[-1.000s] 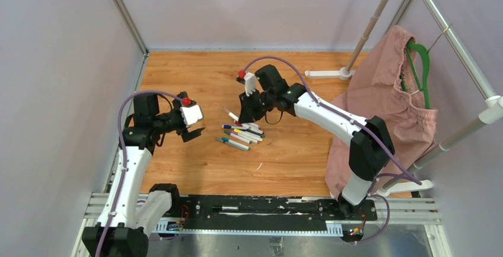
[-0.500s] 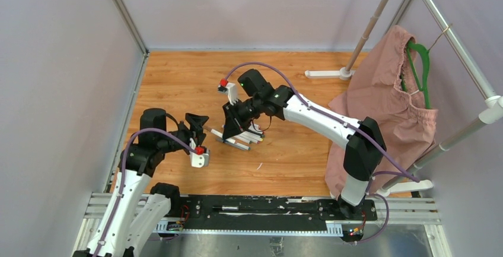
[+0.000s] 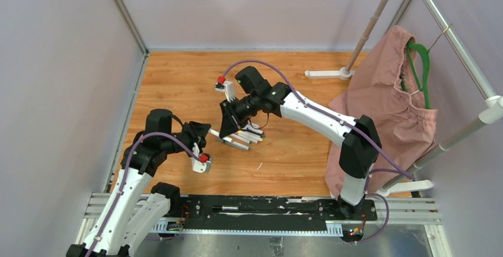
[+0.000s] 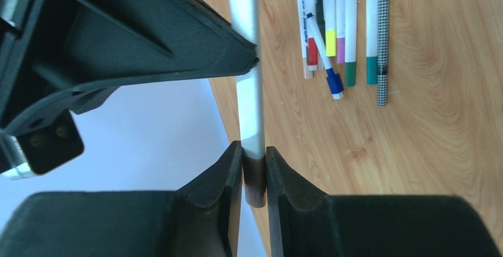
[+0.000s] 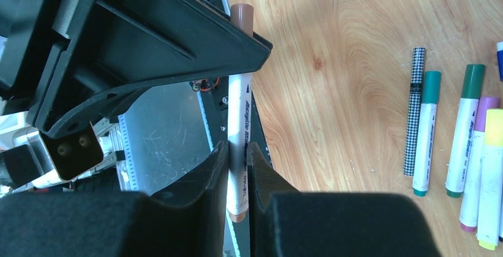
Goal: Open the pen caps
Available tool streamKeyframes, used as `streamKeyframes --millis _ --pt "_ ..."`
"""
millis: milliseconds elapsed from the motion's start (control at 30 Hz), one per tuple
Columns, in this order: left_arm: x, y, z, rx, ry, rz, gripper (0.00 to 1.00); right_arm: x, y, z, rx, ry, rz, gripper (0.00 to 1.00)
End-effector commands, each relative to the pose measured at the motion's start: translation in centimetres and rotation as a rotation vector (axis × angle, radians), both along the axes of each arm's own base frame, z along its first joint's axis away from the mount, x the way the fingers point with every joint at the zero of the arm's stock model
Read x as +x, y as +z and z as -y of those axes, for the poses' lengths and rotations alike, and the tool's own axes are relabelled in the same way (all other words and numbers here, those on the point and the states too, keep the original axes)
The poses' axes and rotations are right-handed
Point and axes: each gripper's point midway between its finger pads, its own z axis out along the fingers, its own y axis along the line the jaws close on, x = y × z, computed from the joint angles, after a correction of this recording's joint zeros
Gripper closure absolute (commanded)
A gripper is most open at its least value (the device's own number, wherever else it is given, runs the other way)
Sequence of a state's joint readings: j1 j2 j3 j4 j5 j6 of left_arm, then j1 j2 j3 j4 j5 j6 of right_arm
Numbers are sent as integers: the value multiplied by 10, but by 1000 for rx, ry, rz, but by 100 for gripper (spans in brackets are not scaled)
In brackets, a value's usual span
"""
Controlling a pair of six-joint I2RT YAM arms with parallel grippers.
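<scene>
I hold one marker (image 3: 215,133) in the air between my two claws, so a straight pull apart should draw cap from barrel. My left claw (image 4: 255,168) is clamped on the brown cap (image 4: 255,181) at the marker's 9 o'clock end in the top view. My right claw (image 5: 237,163) is clamped on the white barrel (image 5: 239,114) just beside it, toward 3 o'clock. Each claw is closed to the pen's width, pads touching it on both sides. I judge the cap seated, not yet off. The other markers (image 3: 244,138) lie together on the counter (image 3: 285,162), at about 4 o'clock from the held one, coloured caps on.
</scene>
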State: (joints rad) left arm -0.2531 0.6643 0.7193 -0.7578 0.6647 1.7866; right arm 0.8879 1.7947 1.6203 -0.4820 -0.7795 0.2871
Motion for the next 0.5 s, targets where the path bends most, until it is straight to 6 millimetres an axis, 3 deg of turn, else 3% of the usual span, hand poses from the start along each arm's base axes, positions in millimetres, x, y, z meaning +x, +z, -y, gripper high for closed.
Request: streamKeyframes --millis 0,100,167,233,300,333,400,467 --pt "7 -3 -5 57 19 5 81 -12 8 -5 13 39 -52 100" --pt "10 -1 -6 58 26 6 84 -11 5 -2 5 30 -48 100" --pt "10 -1 -7 66 31 11 74 -11 4 1 -1 22 -44 100" --pt "11 -3 -8 70 32 8 72 -10 3 3 -3 17 -40 100" --pt "11 -2 -7 67 30 9 88 -11 5 3 -1 18 -43 100" --pt "10 -1 -6 64 26 10 99 -12 5 3 1 18 -46 96" --pt "9 5 -4 43 23 9 100 -9 4 3 -7 -3 -47 59" --pt "8 12 -1 19 16 10 100 -7 4 -1 4 -23 -44 41"
